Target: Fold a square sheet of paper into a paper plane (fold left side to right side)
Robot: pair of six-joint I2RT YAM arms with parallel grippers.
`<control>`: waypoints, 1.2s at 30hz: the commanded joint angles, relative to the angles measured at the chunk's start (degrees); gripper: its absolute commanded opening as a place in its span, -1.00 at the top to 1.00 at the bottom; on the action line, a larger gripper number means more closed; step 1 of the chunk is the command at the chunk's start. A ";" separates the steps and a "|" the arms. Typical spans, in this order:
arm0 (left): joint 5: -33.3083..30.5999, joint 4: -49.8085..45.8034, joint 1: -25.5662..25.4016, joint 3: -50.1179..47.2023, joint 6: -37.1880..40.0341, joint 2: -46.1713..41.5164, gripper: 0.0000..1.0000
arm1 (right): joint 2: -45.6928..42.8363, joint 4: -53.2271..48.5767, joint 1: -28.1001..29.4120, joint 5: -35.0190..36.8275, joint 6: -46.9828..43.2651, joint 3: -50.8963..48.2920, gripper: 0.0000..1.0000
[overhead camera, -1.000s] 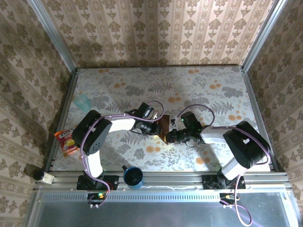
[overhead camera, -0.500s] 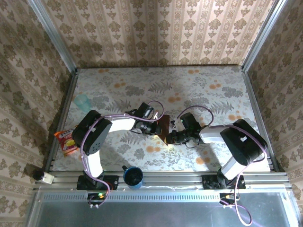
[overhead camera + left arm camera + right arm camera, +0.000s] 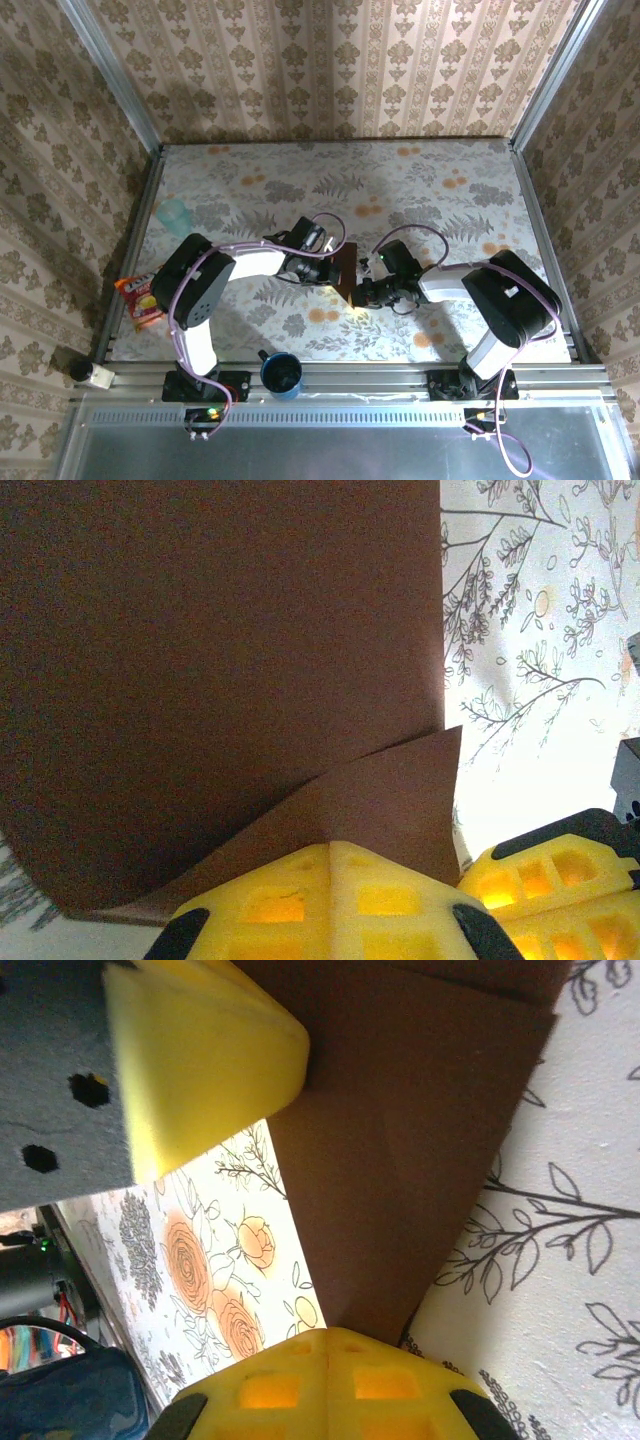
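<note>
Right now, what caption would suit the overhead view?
Left gripper and right gripper, both shut, pinch one brown paper over a flowery table.

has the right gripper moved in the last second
Yes, a little. The right gripper has shifted down, coming nearer the orange flowers printed on the cloth, with its jaws shut on the paper.

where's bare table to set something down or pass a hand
Bare: the far strip of table along the back wall, right of the teal cup. Crowded: the middle, where left claw and right claw pinch the sheet of paper; snack packet at left edge.
</note>
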 commanded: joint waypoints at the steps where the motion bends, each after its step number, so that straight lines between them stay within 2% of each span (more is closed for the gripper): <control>1: -2.26 -0.25 -0.19 -0.74 0.05 -4.91 0.97 | 0.93 -9.33 0.37 4.99 -3.22 0.08 0.93; 5: -2.41 1.41 -0.49 -2.28 -0.41 -8.88 0.97 | 1.12 -12.98 0.41 7.72 -4.60 0.32 0.99; 11: -1.80 7.52 -2.95 -7.32 -4.07 -11.65 0.99 | 3.20 -12.27 0.37 8.33 -3.28 -0.08 1.00; 20: -1.18 13.80 -5.88 -8.08 -7.21 -7.22 1.00 | 3.82 -13.27 0.37 9.77 -3.28 0.05 1.00; 36: -5.16 11.56 -5.95 -8.36 -7.16 -2.31 1.00 | 5.08 -15.61 0.55 9.82 -4.23 1.24 1.00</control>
